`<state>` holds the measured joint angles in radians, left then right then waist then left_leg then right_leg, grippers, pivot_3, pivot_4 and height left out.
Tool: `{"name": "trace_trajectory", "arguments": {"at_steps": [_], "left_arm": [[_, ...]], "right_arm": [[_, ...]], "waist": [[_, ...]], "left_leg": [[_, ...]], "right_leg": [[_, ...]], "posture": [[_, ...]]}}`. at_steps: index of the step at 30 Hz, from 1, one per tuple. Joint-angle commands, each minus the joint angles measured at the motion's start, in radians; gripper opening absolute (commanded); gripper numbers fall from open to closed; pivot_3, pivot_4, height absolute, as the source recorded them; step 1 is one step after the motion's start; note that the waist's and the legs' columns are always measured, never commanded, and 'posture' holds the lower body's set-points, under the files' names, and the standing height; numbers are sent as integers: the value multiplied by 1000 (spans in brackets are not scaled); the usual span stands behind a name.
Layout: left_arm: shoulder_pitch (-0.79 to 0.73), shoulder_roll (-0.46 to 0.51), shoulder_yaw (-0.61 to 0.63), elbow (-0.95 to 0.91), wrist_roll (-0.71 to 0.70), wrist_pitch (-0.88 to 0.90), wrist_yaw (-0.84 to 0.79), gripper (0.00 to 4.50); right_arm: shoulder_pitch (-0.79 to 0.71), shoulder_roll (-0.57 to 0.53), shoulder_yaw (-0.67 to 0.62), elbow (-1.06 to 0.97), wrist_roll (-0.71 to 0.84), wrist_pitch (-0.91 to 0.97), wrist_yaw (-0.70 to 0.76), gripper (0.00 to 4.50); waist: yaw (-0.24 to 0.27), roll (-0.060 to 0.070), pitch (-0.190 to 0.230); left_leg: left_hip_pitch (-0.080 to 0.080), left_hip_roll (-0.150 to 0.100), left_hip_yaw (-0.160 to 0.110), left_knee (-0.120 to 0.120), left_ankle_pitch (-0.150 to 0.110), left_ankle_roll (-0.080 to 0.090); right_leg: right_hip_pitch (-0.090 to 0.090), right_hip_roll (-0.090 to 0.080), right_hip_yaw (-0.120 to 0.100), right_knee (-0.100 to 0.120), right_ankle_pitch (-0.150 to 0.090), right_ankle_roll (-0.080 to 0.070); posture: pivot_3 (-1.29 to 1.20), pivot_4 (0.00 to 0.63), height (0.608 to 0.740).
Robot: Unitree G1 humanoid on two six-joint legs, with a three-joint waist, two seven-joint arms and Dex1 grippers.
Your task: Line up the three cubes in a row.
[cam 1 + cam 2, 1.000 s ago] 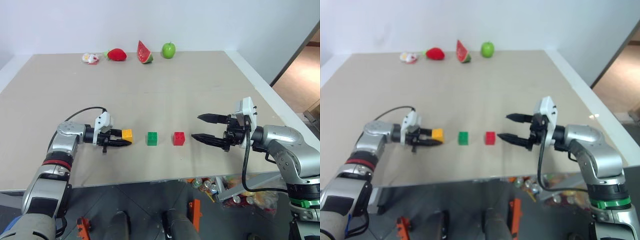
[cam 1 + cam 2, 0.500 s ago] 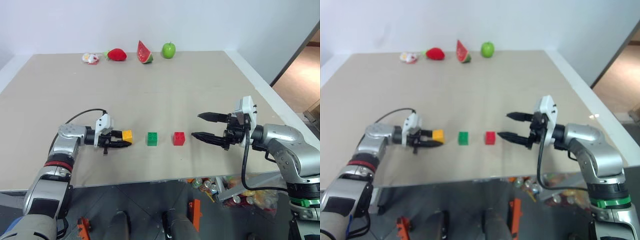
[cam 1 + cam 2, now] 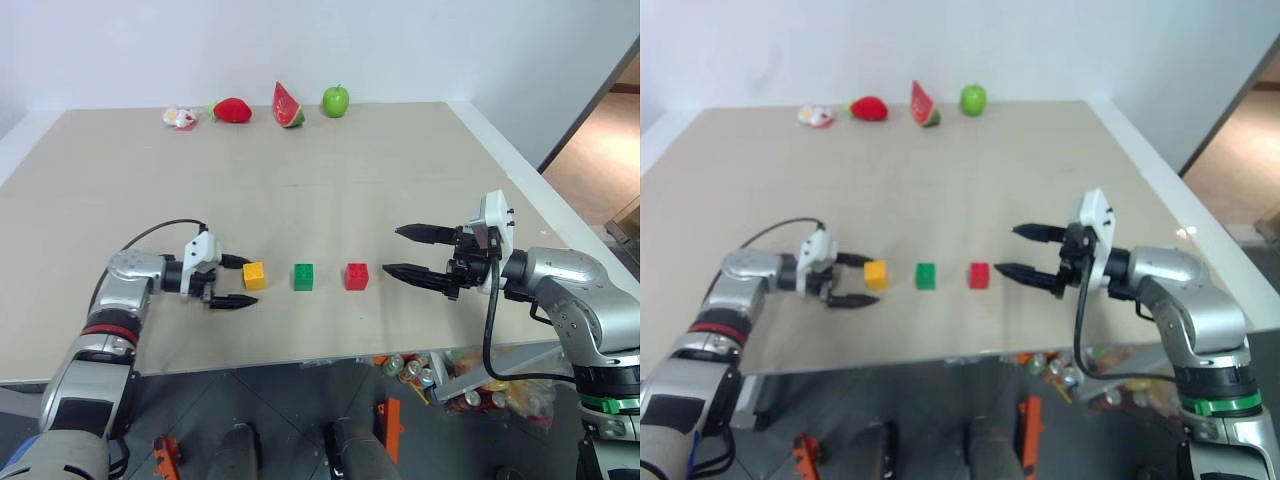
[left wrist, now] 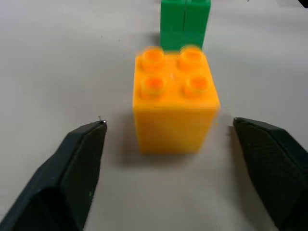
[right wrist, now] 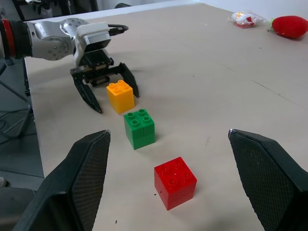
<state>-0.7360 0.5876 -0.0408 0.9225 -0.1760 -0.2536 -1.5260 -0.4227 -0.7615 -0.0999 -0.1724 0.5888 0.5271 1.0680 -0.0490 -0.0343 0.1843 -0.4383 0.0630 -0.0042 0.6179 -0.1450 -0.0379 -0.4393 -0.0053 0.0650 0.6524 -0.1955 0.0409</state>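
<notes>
Three studded cubes stand in a row near the front edge of the desk (image 3: 400, 180): the yellow-orange cube (image 3: 254, 275), the green cube (image 3: 304, 277) at its 3 o'clock, and the red cube (image 3: 357, 276) farther along the same line, each apart from its neighbour. The left gripper (image 3: 233, 281) lies low over the desk, forearm reaching in from 9 o'clock and pointing toward 3 o'clock; its jaws are spread wide, one finger on either side of the yellow-orange cube, with a clear gap on both sides in the left wrist view. The right gripper (image 3: 400, 252) is held above the desk at 3 o'clock of the red cube, pointing toward 9 o'clock, its jaws also spread and empty. At 12 o'clock, along the far edge, rest a toy strawberry (image 3: 233, 109), a watermelon slice (image 3: 288, 105) and a green apple (image 3: 336, 100).
</notes>
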Motion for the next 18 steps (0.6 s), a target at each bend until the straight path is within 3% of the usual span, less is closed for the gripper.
{"name": "trace_trajectory", "arguments": {"at_steps": [1,7,14,18], "left_arm": [[64,113,48,-88,-28,74,-30,4353],[222,233,142,-257,-80,230,67,4353],[383,235,225,-679,-198,566,261,4353],[438,216,241,-807,-242,654,327,4353]], "right_arm": [[-11,-33,-47,-32,23,-5,17,4070],[24,-63,-68,1,11,-14,32,4070],[63,-69,-75,116,-28,-49,31,4070],[56,-35,-54,141,-34,-57,15,4070]], "waist": [[-1,0,0],[1,0,0],[6,0,0],[5,0,0]], "left_leg": [[0,0,0,0,0,0],[0,1,0,-2,0,0],[0,1,3,0,0,0],[0,1,4,0,0,0]], "right_leg": [[0,0,0,0,0,0],[-1,0,0,0,-2,-1],[0,-4,0,0,-2,-1],[0,-4,0,0,-2,-1]], "posture": [[0,150,740],[0,150,740],[0,150,740],[0,150,740]]}}
